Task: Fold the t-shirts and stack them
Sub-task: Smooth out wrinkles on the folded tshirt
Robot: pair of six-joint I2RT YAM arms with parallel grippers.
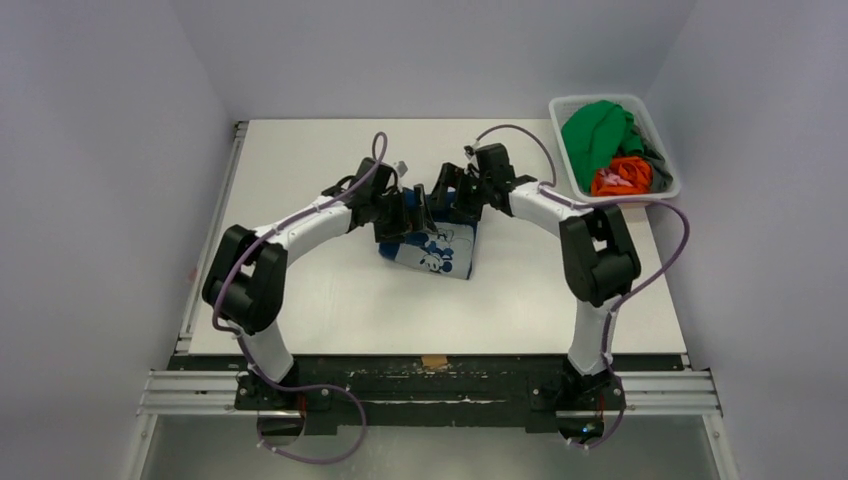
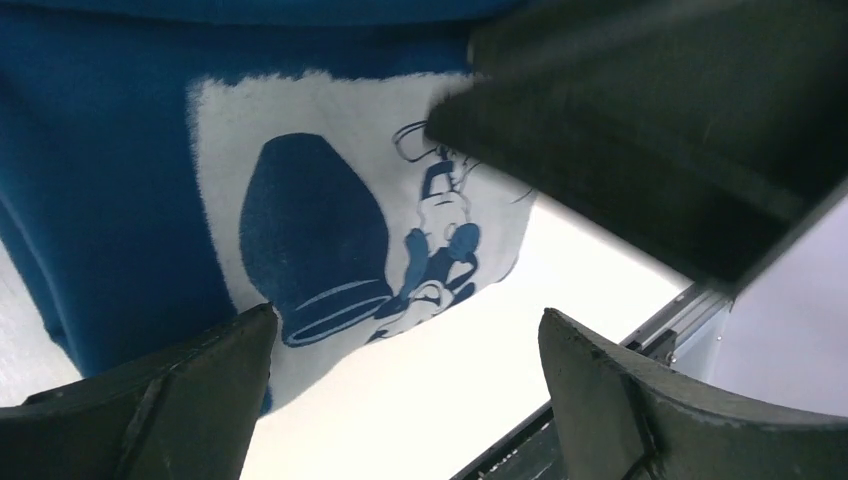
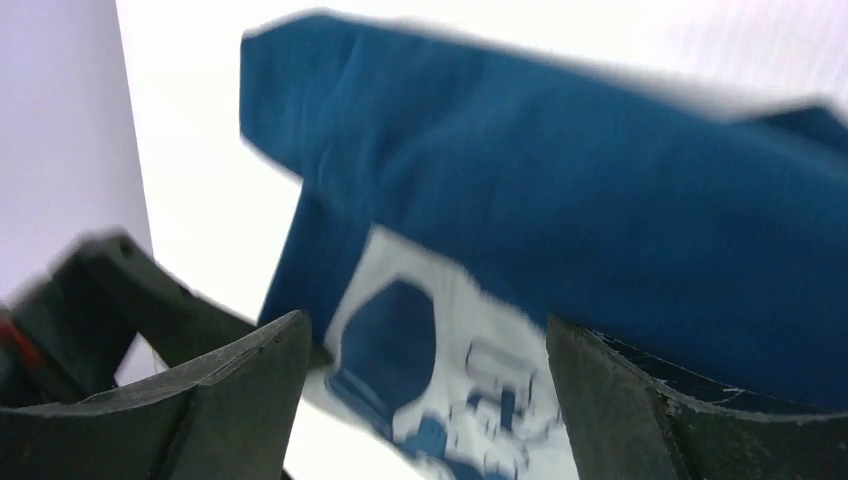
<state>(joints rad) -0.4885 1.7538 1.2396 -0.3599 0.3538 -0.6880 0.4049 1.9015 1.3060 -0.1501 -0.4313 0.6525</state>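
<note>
The navy blue t-shirt (image 1: 432,248) lies folded into a small packet at the table's middle, its white cartoon-mouse print facing up. It fills the left wrist view (image 2: 110,200) and the right wrist view (image 3: 600,190). My left gripper (image 1: 396,222) hangs over the packet's far left part and is open and empty (image 2: 405,318). My right gripper (image 1: 441,200) hangs over the far edge, close beside the left one, and is open over the print (image 3: 425,325). The green shirt (image 1: 597,132), orange shirt (image 1: 622,177) and dark grey shirt (image 1: 655,155) lie bunched in the basket.
The white slotted basket (image 1: 565,104) stands at the table's far right corner. The white table (image 1: 330,290) has a black rail along its near edge (image 1: 430,365). The right gripper's dark body shows in the left wrist view (image 2: 660,130).
</note>
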